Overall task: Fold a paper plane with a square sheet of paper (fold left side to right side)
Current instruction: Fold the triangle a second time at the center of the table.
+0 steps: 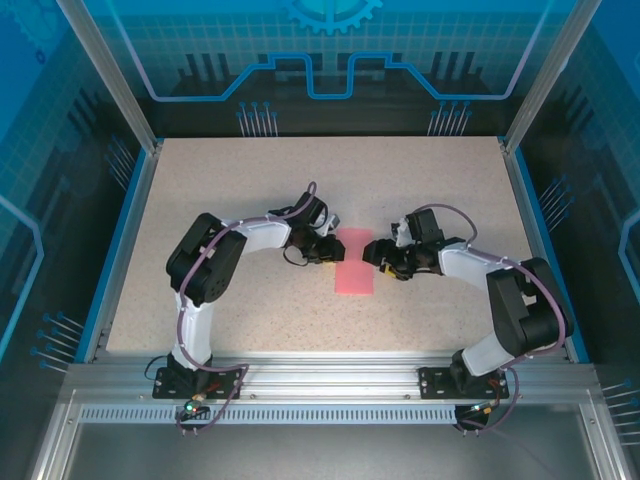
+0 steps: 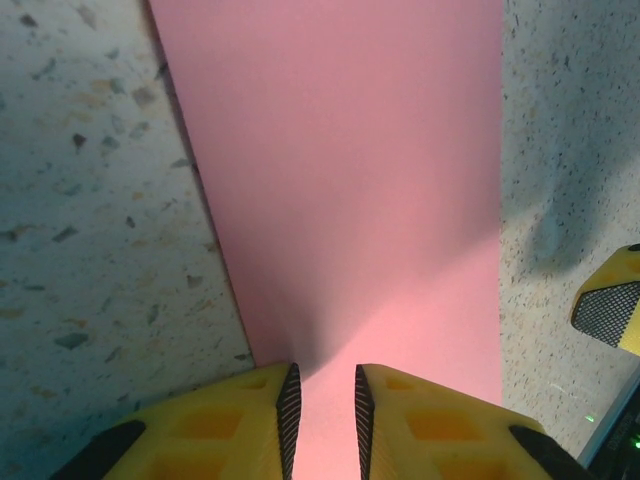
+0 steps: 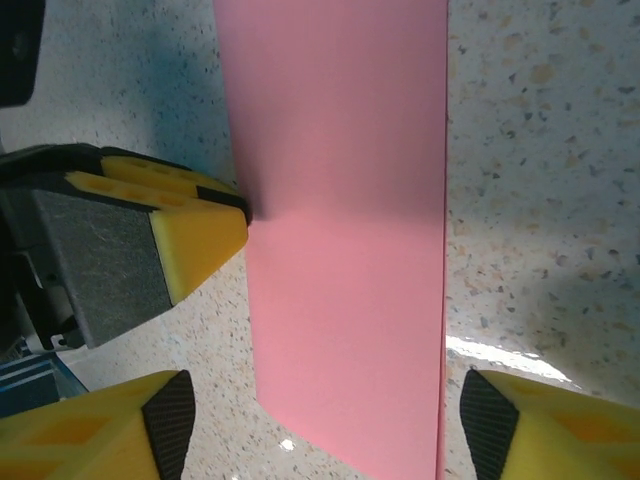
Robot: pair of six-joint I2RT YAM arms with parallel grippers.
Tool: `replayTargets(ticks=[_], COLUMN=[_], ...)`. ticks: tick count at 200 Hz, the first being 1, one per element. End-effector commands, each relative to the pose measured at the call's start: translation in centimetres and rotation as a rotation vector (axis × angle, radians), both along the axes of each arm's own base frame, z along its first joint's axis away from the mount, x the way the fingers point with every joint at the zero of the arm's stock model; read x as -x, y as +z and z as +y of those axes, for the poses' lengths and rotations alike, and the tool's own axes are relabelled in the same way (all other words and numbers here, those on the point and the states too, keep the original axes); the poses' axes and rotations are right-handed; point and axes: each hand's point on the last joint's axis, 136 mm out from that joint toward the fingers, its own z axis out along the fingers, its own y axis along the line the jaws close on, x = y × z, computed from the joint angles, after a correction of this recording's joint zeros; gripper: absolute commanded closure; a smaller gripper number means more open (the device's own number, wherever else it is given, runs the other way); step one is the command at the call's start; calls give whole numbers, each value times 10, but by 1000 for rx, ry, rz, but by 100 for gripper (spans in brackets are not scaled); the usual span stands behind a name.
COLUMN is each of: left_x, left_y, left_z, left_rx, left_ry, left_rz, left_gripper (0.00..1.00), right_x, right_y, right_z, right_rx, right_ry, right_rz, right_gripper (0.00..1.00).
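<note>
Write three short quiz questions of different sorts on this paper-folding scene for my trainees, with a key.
1. True or false: the sheet of paper lies unfolded as a full square.
2. The right end effector is: A) shut on the paper, B) open, straddling the paper's end, C) holding a cup.
3. Fill in: the paper lies on the speckled ____.
Key: 1 false, it is a narrow rectangle; 2 B; 3 table.

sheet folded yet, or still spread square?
Folded. The sheet of paper lies flat on the table as a narrow rectangle, clearly longer than wide, not square.
</note>
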Motion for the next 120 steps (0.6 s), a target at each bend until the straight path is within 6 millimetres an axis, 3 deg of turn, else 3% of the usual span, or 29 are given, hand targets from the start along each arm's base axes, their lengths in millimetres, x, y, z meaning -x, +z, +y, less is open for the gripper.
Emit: replayTargets(ticks=[1,78,120], left_x=[17,19,18], left_y=[-16,-16,-15], left_z=[14,15,15], left_rx=[-64,-63,-63], left_ry=[15,16,16], left_rz=[54,49,45], left_gripper=[75,74,74], right_x=[11,17,19], right_y=[-4,-18,-25], right_z=[1,19,17], right_rx=[7,10,45], right_ry=[46,89,82], right_rz=[61,130,154], right_gripper=[29,38,40])
